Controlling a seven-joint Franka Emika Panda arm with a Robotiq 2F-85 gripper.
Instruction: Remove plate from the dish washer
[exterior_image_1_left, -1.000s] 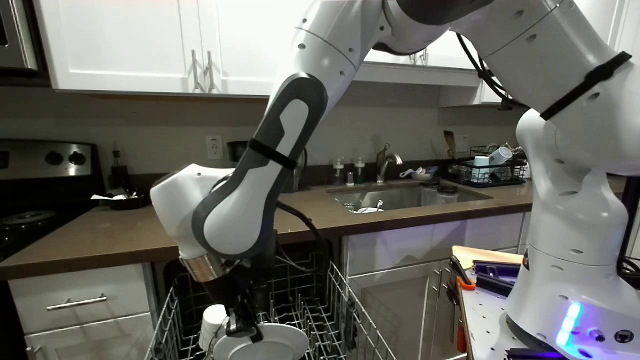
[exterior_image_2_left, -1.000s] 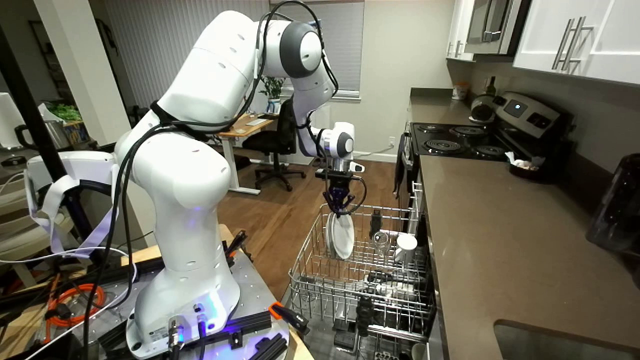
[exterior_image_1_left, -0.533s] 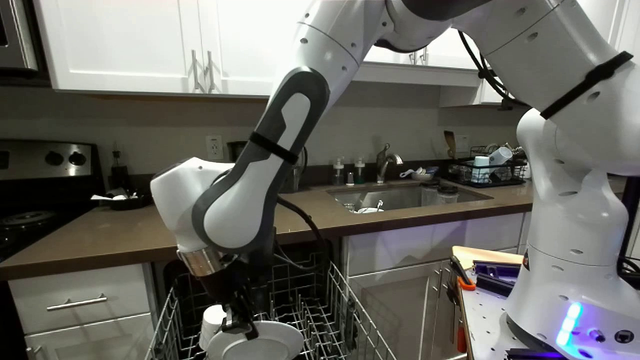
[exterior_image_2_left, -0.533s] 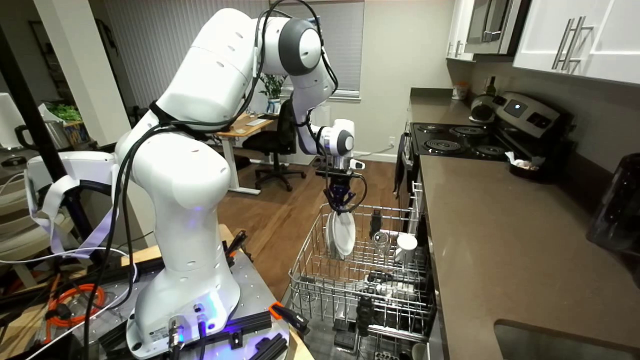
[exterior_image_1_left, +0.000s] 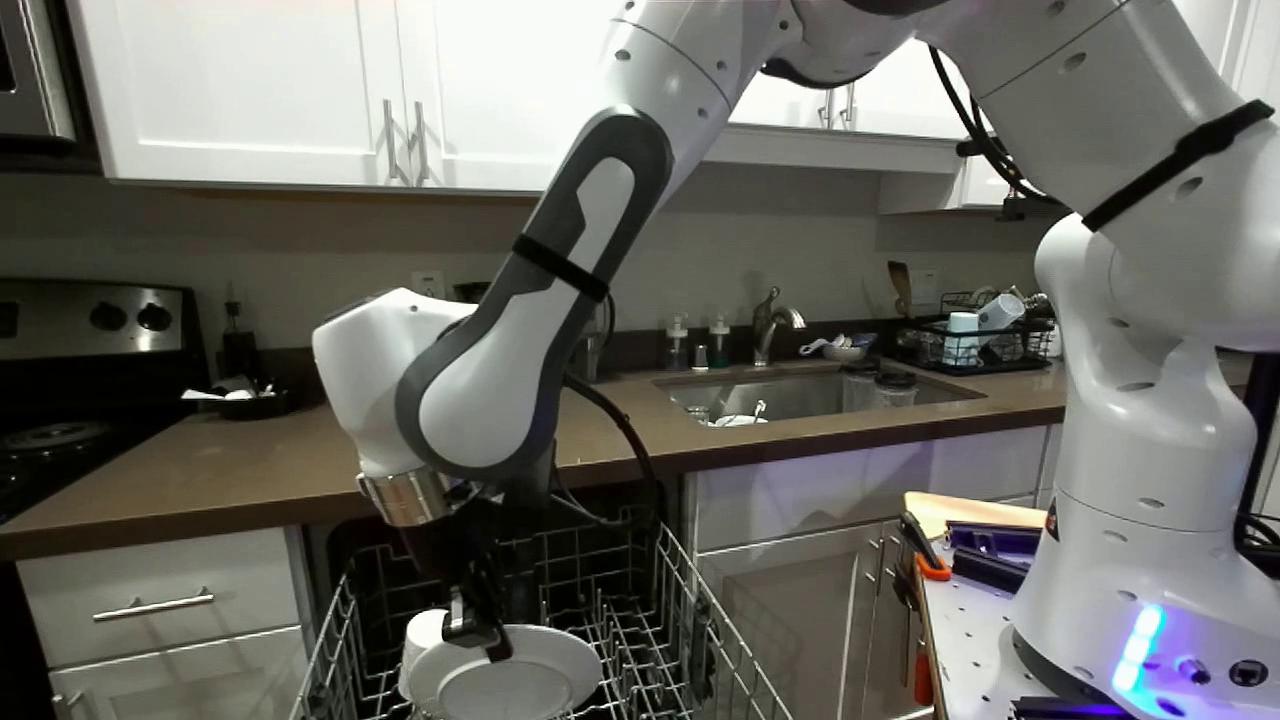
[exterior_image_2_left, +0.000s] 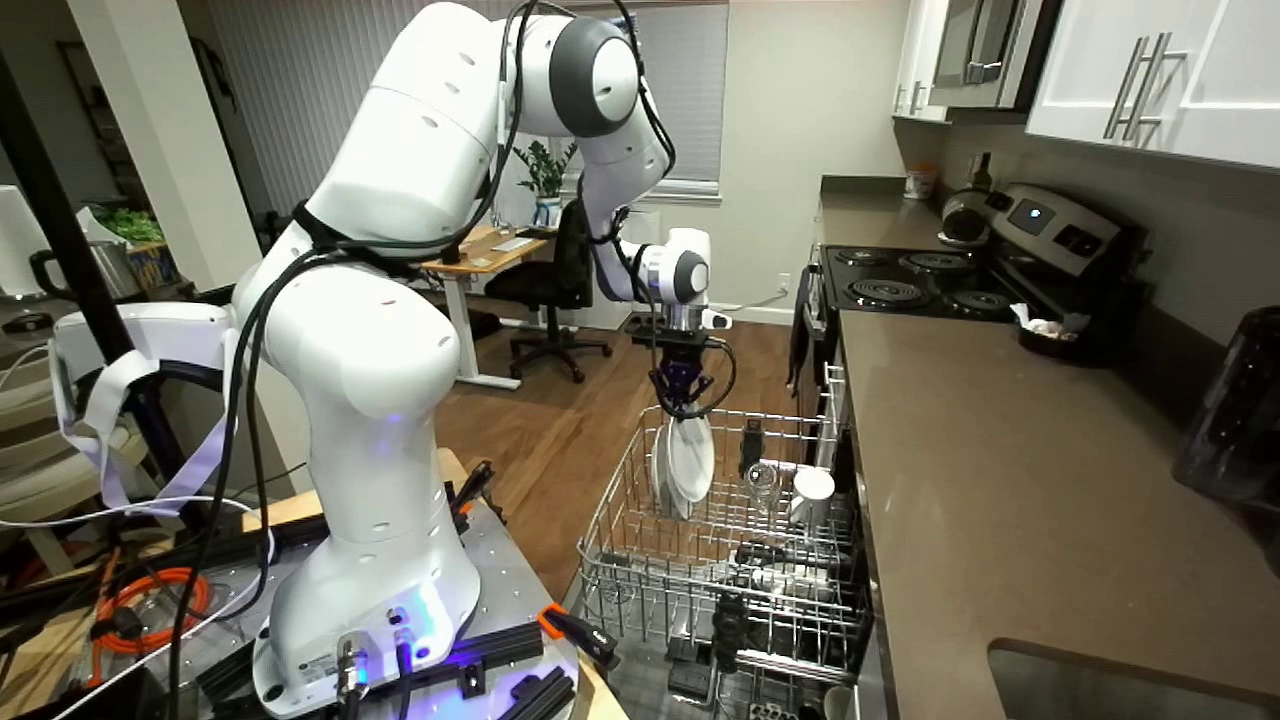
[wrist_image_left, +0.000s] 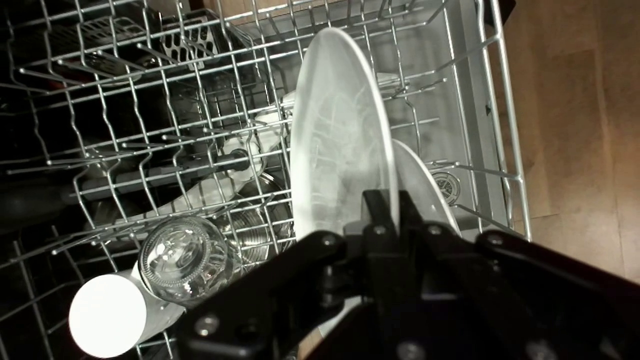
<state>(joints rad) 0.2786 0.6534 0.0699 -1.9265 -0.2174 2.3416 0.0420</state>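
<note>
A white plate (wrist_image_left: 335, 130), rim pinched tight in the gripper (wrist_image_left: 393, 206), is near upright inside the wire rack (wrist_image_left: 510, 107) of the dish washer (wrist_image_left: 425, 50), upper center of the wrist view; a 2nd plate (wrist_image_left: 419, 182) is just right, a white cup (wrist_image_left: 107, 316) lower left.

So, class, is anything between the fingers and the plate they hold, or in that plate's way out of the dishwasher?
Nothing between them: the fingers grip the plate at its rim. Upward, nothing visible blocks it. Sideways, the rack stands around it, and a second plate is close beside; they may touch.
</note>
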